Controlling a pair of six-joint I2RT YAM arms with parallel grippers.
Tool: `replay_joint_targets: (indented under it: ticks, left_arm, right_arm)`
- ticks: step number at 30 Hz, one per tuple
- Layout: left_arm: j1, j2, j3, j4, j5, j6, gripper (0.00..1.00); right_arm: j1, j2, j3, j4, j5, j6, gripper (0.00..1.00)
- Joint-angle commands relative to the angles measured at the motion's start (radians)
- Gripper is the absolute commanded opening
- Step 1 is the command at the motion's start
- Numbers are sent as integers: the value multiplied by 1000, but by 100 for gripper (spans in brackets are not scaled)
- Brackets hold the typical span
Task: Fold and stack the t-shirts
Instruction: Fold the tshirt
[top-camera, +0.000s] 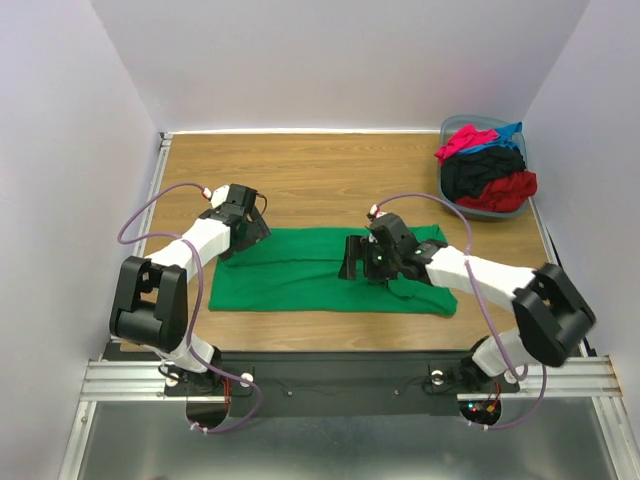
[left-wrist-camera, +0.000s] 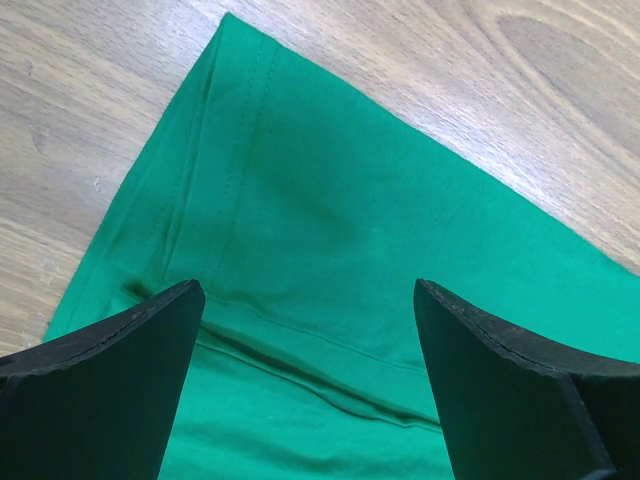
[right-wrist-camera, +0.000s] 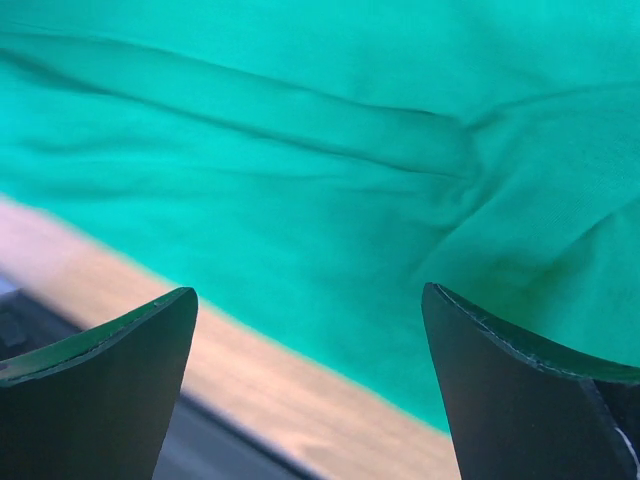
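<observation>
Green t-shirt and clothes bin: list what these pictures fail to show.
- Top external: the right arm covers part of the bright green cloth t-shirt, hiding what lies beneath.
- Top external: the piled shirts in the grey-blue plastic bin overlap; their number is unclear.
- Left wrist: the jaws and lower edge cut the shirt off.
- Right wrist: the wooden table is blurred; the shirt runs past the frame.

Pale walls (top-camera: 330, 60) on the left, right and far sides, brown wooden table (top-camera: 320, 180) (streaky grain), metal rail (top-camera: 125, 378) at the near edge.
</observation>
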Motion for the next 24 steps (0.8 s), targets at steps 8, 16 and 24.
replay_joint_targets:
  ticks: [8,16,24]
  left_arm:
    - [-20,35,82,38,44,35,98]
    - [-47,108,67,72,56,33,98]
    - [-74,69,-85,102,61,-14,98]
  right_arm:
    - [-39,-403,-70,-179,236,130,100]
    - [-332,-393,-185,-270,302,120,100]
    - [-334,-49,-78,-192,339,8,95]
